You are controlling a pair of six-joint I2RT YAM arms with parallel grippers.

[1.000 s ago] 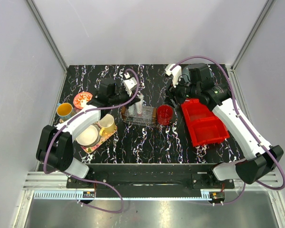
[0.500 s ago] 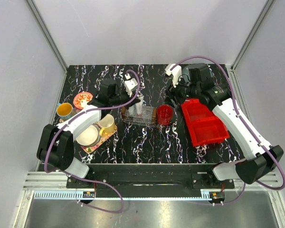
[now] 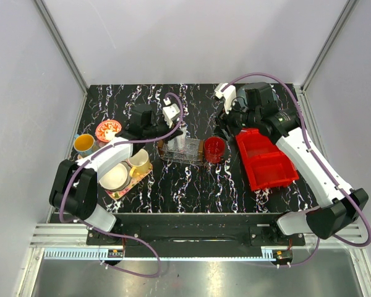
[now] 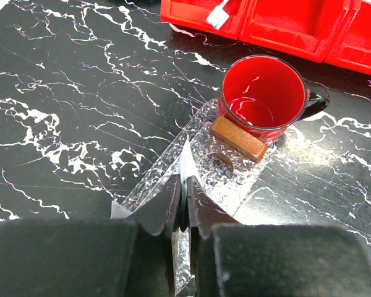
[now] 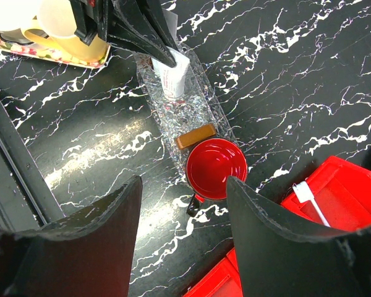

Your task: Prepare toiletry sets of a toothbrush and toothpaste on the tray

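Observation:
My left gripper (image 4: 183, 179) is shut on the crimped end of a white toothpaste tube (image 5: 172, 77), which hangs upright over the clear tray (image 5: 204, 114). From the top view the gripper (image 3: 180, 129) sits above the tray (image 3: 167, 153), with the tube (image 3: 182, 142) reaching down inside the walls. Whether the tube touches the tray floor I cannot tell. A pale toothbrush (image 5: 311, 204) lies in the red bin (image 5: 349, 204), its head also showing in the left wrist view (image 4: 219, 15). My right gripper (image 5: 183, 185) is open and empty, high above the red mug.
A red mug (image 3: 214, 149) stands against the tray's right handle. The red compartment bin (image 3: 266, 161) lies to its right. On the left, a flowery tray (image 3: 120, 192) holds a yellow mug (image 3: 139, 162) and a white bowl (image 3: 114, 176). A small plate (image 3: 107, 130) and cup (image 3: 84, 144) sit behind.
The left arm has barely shifted and keeps its grip on the tube. The right arm has not moved.

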